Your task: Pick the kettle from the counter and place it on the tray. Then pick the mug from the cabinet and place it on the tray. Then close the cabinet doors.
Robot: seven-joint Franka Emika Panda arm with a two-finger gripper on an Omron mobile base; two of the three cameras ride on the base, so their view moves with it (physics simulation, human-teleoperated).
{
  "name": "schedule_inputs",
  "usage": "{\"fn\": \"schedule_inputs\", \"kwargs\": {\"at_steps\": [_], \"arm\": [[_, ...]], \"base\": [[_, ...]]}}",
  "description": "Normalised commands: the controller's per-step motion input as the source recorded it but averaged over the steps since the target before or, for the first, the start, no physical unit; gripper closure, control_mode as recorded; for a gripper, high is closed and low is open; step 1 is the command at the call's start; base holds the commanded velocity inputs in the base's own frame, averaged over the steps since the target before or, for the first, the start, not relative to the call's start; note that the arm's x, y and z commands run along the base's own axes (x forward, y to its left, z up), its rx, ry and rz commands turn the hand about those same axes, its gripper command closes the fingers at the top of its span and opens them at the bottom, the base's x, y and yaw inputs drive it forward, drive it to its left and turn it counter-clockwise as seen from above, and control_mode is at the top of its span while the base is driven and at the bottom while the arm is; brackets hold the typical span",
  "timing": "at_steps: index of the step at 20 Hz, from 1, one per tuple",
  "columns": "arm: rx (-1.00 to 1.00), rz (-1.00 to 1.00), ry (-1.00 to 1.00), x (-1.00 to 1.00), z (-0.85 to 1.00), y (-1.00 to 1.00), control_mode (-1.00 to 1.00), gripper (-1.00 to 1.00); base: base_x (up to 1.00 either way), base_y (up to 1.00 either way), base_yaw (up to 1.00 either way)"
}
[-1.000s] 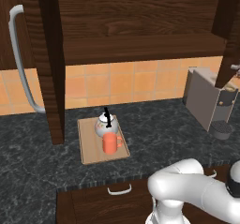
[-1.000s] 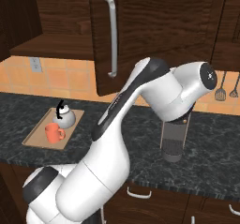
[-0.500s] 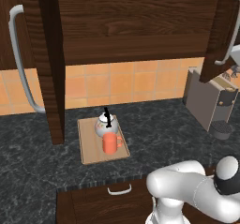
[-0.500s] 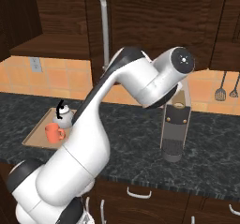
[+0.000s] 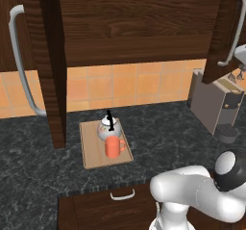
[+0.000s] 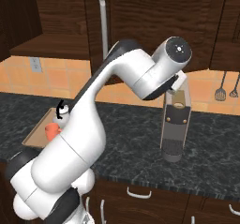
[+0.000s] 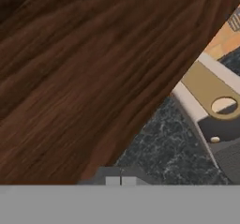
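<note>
Left base view: the tray (image 5: 91, 154) lies on the counter (image 5: 158, 133), below the cabinet (image 5: 139, 31). The kettle (image 5: 108, 127) stands on the tray's rear half, and the mug (image 5: 113, 147) stands just in front of it, apparently touching it. The left cabinet door (image 5: 52, 65) stands open, edge toward the camera; the right cabinet door (image 5: 225, 31) is partly open, with my hand at its outer face at the picture's right edge. A grey machine (image 5: 214, 104) stands on the counter beneath that door.

Right base view: my arm (image 6: 112, 106) arches up across the cabinet front. The kettle (image 6: 63, 112) and mug (image 6: 51, 130) show past my arm, on the tray (image 6: 33, 136). The machine (image 6: 176, 124) stands to the right.

Hand view: my gripper (image 7: 120, 181) has its fingertips pressed together, pinching nothing, close against the wood-grain door panel (image 7: 79, 73). The counter (image 7: 159, 148) and the machine (image 7: 215, 115) lie beyond.
</note>
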Motion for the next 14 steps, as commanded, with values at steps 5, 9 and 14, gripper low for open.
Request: {"fn": "schedule_inputs", "kwargs": {"at_steps": [5,9,14], "arm": [[-0.06,0.19,-0.36,0.57,0.83,0.35,-1.0,1.0],[-0.18,0.01,-0.19,0.55,0.89,0.61,-1.0,1.0],[-0.14,0.0,-0.22,0.68,0.43,0.7,-1.0,1.0]], "base": [[0.0,0.0,0.0],[0.0,0.0,0.0],[0.0,0.0,0.0]]}}
